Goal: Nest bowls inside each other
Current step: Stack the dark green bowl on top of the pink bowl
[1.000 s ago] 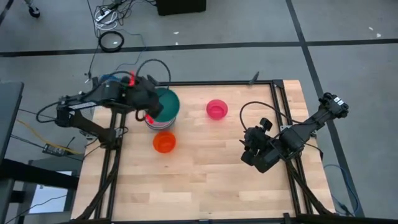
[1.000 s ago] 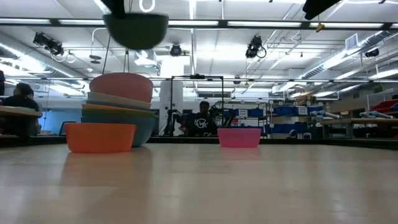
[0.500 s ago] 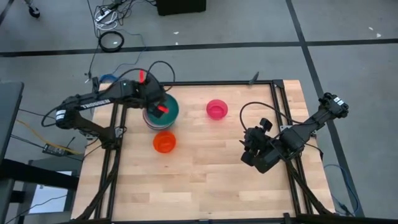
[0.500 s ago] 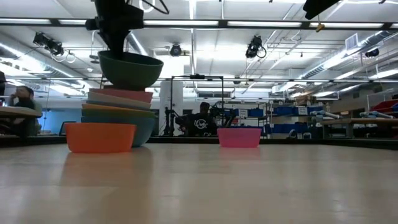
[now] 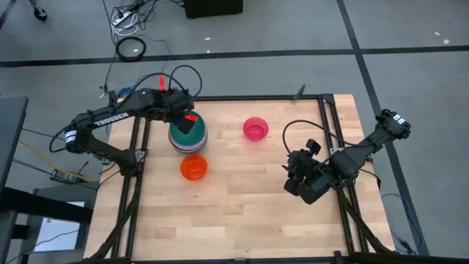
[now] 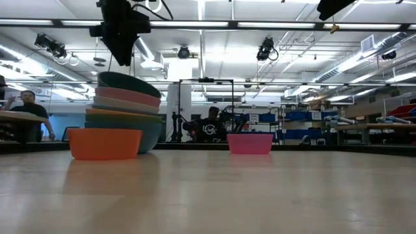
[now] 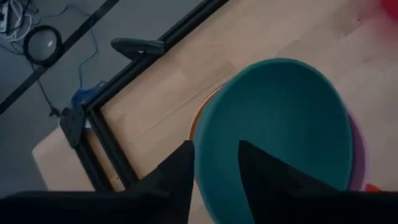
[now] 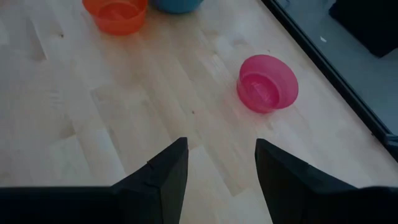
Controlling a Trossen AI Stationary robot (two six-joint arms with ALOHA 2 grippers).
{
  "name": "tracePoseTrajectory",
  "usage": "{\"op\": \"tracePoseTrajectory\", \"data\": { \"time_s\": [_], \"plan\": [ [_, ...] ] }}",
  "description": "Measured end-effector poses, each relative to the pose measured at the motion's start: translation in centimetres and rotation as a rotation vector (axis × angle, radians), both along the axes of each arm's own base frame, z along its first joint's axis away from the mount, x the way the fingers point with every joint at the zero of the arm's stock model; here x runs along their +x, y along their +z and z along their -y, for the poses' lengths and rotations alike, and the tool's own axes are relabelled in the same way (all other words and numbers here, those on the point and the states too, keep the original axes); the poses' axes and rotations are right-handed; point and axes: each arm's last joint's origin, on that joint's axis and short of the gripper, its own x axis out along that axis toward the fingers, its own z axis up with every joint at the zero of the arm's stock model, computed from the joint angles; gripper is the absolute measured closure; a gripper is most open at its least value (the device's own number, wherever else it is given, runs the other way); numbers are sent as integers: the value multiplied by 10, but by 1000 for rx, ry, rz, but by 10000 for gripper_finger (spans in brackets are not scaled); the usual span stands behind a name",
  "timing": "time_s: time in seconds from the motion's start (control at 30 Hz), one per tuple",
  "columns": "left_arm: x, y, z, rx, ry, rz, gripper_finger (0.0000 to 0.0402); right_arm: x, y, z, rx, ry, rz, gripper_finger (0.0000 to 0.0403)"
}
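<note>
The left arm reaches across the table's far left corner, its left gripper (image 7: 215, 171) poised over the stack of bowls (image 6: 123, 110) with its fingers parted and holding nothing — the teal bowl (image 7: 277, 124) sits just beyond the fingertips, tilted on top of the stack. The right gripper (image 8: 216, 163) waits near the table's right edge, fingers apart and empty; ahead of them lie the hot pink bowl (image 8: 267, 83) and, farther off, the orange bowl (image 8: 115, 15). The lower bowls in the stack are mostly hidden — only rims show.
</note>
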Motion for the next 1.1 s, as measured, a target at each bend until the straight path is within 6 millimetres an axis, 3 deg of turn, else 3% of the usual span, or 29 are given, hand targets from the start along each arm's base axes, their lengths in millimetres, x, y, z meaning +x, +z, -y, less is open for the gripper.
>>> {"op": "tracePoseTrajectory", "data": {
  "time_s": [0.23, 0.43, 0.87, 1.0, 1.1],
  "plan": [
    [-4, 6, -4, 23, -13, 30, 260, 0, 0, 0, 3, -4, 3, 229],
    [-6, -4, -7, 5, 12, -4, 260, 1, 0, 0, 9, -6, 12, 229],
    [-10, -57, -4, -84, 54, -108, 259, 1, 0, -1, 13, -6, 17, 229],
    [-9, -52, -4, -81, 52, -93, 259, 1, 0, -1, 13, -7, 18, 229],
    [-8, -36, -4, -64, 50, -48, 259, 1, 0, -1, 13, -7, 18, 229]
  ]
}}
